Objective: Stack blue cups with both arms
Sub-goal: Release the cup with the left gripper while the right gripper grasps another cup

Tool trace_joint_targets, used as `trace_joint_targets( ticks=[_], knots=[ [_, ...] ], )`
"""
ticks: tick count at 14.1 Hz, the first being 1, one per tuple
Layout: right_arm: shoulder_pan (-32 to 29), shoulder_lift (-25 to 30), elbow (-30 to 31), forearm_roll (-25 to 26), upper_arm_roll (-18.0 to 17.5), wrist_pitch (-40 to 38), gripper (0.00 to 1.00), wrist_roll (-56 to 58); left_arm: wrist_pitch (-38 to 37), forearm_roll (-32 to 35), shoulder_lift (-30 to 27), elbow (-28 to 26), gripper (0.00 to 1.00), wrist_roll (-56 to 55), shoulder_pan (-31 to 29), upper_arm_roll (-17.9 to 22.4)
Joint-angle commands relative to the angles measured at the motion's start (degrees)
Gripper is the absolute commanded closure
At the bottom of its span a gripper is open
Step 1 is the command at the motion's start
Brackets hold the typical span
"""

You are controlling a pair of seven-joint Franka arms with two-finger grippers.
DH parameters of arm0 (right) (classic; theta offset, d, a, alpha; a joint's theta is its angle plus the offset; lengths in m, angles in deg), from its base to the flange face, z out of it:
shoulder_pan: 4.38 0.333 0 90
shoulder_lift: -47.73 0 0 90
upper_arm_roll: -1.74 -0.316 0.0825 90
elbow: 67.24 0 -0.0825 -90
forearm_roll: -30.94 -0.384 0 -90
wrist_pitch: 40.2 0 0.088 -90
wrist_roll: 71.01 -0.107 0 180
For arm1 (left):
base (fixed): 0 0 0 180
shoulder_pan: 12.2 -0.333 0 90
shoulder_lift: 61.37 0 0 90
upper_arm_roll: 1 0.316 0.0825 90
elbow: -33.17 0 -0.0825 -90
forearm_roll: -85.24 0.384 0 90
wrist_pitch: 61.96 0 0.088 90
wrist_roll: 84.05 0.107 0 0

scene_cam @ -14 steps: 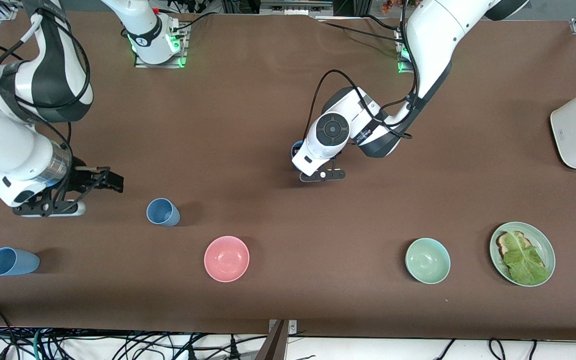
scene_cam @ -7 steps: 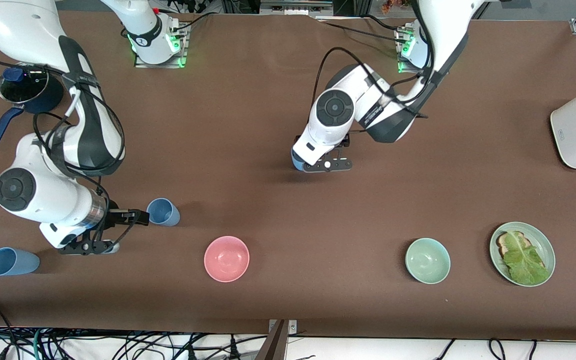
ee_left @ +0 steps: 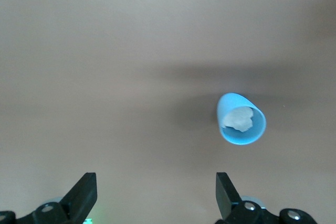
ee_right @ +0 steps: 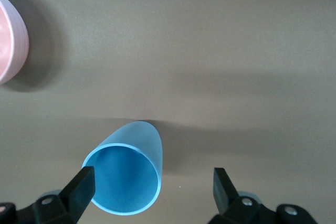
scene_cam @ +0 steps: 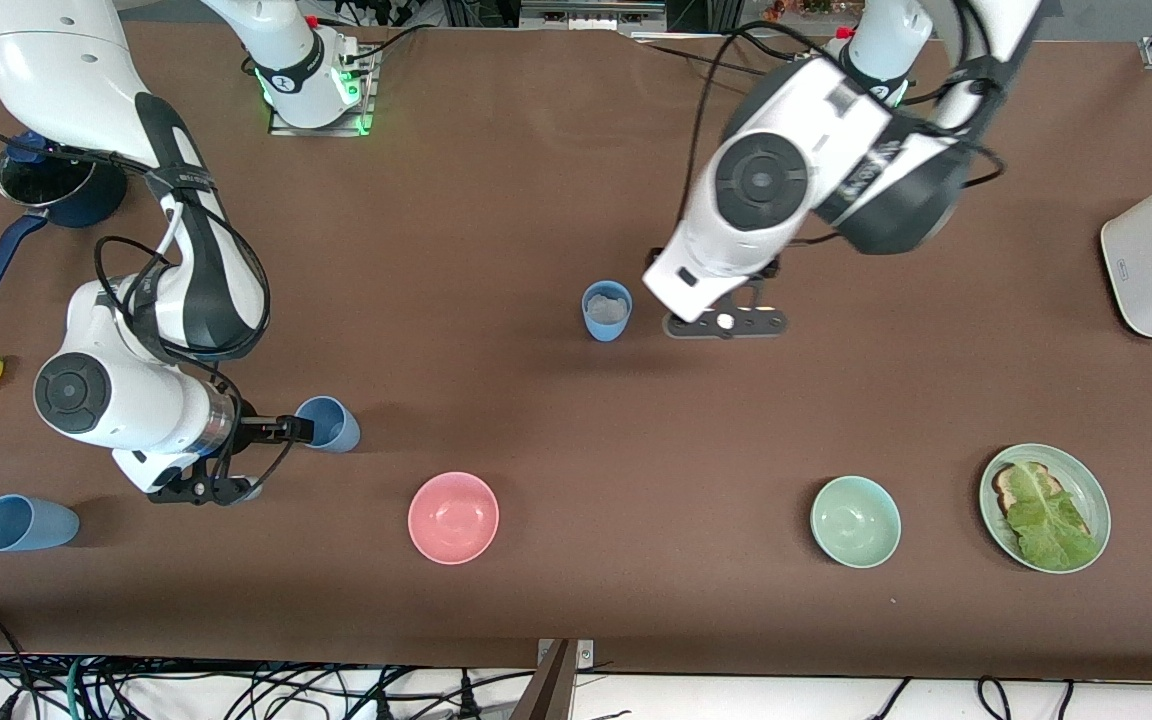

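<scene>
Hiding the left gripper (ee_left: pixel 155 195) in the front view, the left arm's wrist hangs beside the middle blue cup (scene_cam: pixel 606 310); its fingers spread wide, empty. The right gripper (ee_right: pixel 151 192), also wide, is still above another blue cup (scene_cam: pixel 329 424), not clasping it. A third blue cup (scene_cam: pixel 24 523) stands at the right arm's end.
</scene>
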Motion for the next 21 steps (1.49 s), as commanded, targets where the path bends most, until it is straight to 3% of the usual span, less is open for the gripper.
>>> trace_joint_targets(
  ticks=[1, 6, 10, 11, 13, 14, 15, 17, 21],
  knots=[
    [0.0, 1.9, 5.7, 0.1, 0.4, 4.5, 0.0, 0.3, -3.7, 0.9, -2.2, 1.6, 0.0, 6.9, -4.2, -0.3],
    [0.0, 5.3, 12.7, -0.3, 0.5, 7.5, 0.0, 0.3, -6.7, 0.9, -4.2, 1.6, 0.0, 13.9, -11.9, -0.3],
    [-0.1, 5.6, 14.0, -0.4, 0.7, 7.9, 0.01, 0.3, -8.1, 1.0, -6.8, 1.7, 0.0, 17.0, -13.6, 0.2],
    [-0.1, 5.5, 14.3, -0.4, 0.7, 8.5, 0.05, 0.3, -7.8, 1.1, -8.5, 1.0, 0.0, 19.9, -13.4, 1.2],
    [-0.3, 5.4, 15.0, -0.4, 0.7, 9.1, 0.12, 0.3, -7.4, 0.4, -10.2, 0.2, 0.0, 25.8, -11.8, 6.9],
    [-0.3, 5.3, 15.0, -0.4, 0.7, 9.1, 0.14, 0.3, -6.7, -0.4, -11.7, -0.7, 0.0, 29.4, -9.1, 11.7],
    [-0.3, 5.3, 15.0, -0.4, 0.7, 9.1, 0.2, 0.3, -5.3, -1.9, -13.3, -2.5, 0.0, 33.2, -6.7, 17.1],
    [-0.3, 5.3, 15.0, -0.4, 0.7, 9.1, 0.29, 0.3, -1.2, -6.3, -16.8, -7.8, 0.0, 39.4, -5.9, 23.7],
    [-0.3, 5.1, 14.8, -0.5, 0.7, 9.1, 0.59, 0.3, 8.8, -6.1, -24.7, -20.7, 0.0, 42.7, -6.8, 27.2]
  ],
)
